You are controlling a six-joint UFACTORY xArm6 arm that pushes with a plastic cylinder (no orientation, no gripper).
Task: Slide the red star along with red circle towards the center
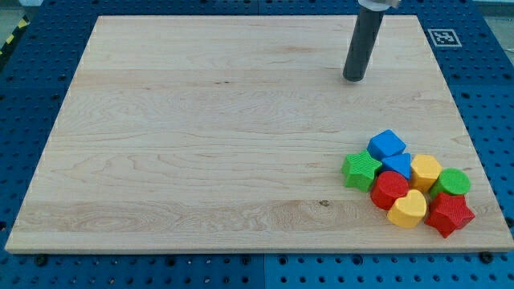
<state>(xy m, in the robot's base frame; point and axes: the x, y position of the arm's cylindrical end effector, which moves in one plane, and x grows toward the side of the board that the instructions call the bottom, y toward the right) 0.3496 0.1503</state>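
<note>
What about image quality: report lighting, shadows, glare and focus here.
Camera view: even, soft light on the wooden board; no glare; only faint shadows beside my tip and the block cluster; red star and red circle sharp; no visible blur.

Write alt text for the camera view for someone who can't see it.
My tip rests near the board's top right, far from a block cluster at bottom right, including a red circle, red star, yellow heart and blue cube.

Bright, even, overhead. Soft short shadows under the blocks and beside my tip. Sharp throughout; faint sheen on the board; no visible edge warp.
</note>
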